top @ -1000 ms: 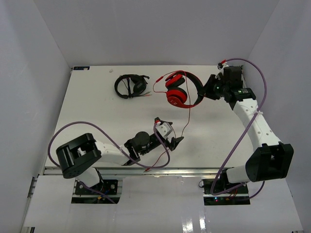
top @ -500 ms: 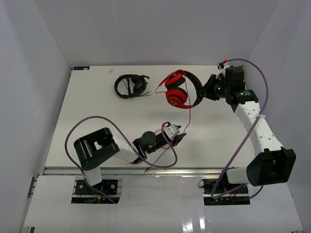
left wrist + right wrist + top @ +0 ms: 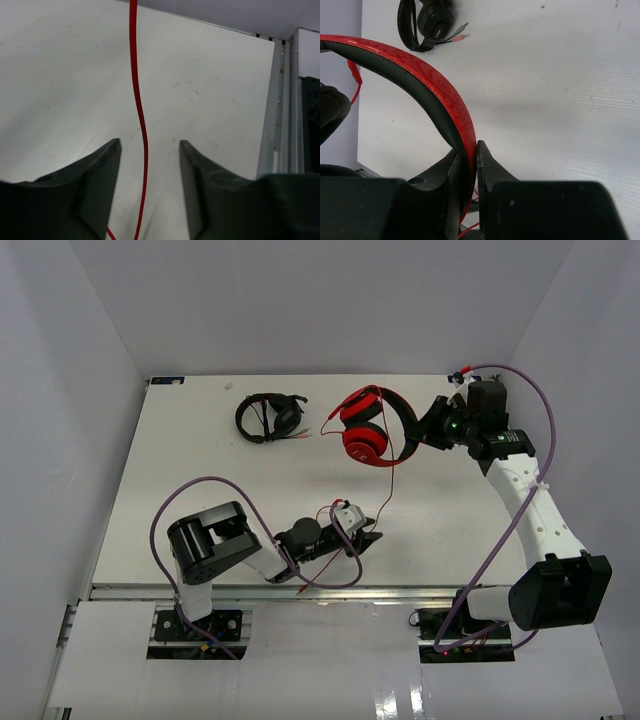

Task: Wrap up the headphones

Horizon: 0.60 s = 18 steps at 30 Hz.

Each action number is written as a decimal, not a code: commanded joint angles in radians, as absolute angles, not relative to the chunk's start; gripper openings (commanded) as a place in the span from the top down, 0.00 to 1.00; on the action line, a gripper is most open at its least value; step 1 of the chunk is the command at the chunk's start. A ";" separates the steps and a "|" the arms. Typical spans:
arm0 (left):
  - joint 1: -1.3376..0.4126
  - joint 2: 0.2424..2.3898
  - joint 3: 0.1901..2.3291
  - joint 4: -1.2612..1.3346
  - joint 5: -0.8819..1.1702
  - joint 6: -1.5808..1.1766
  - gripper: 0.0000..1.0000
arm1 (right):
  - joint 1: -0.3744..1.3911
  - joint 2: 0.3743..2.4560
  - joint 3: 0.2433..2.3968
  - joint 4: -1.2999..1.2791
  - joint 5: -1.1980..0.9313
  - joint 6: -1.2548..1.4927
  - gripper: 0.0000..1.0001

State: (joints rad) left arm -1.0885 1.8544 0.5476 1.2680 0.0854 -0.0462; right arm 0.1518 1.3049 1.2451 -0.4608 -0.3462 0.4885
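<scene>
The red headphones (image 3: 368,432) hang at the back right of the table, and my right gripper (image 3: 428,426) is shut on their headband. In the right wrist view the red band (image 3: 420,70) is pinched between the fingers of the right gripper (image 3: 469,149). Their thin red cable (image 3: 392,472) drops towards the front, down to my left gripper (image 3: 371,531). In the left wrist view the cable (image 3: 137,100) runs between the fingers of the left gripper (image 3: 150,142). That gripper stands open, with a gap on each side of the cable.
Black headphones (image 3: 270,417) lie at the back centre-left, with their plugs pointing right (image 3: 460,31). White walls close in the table (image 3: 200,480) at the back and sides. The table's metal front rail (image 3: 280,115) lies just in front of the left gripper.
My left arm has come down closer to the table. Its jaws have narrowed from wide open around the cable. The right gripper has stayed nearly in place with the headphones.
</scene>
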 commanded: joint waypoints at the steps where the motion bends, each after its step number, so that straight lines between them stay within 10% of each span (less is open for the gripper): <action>1: -1.088 1.868 0.530 1.292 0.108 -0.076 0.65 | 0.143 1.258 1.249 -0.375 -0.430 0.512 0.92; 10: -1.076 1.821 0.476 1.232 0.159 -0.065 0.99 | 0.134 1.230 1.230 -0.343 -0.599 0.451 0.92; 18: -1.025 1.676 0.336 1.171 0.222 -0.064 1.00 | 0.098 1.247 1.261 -0.325 -0.853 0.388 0.92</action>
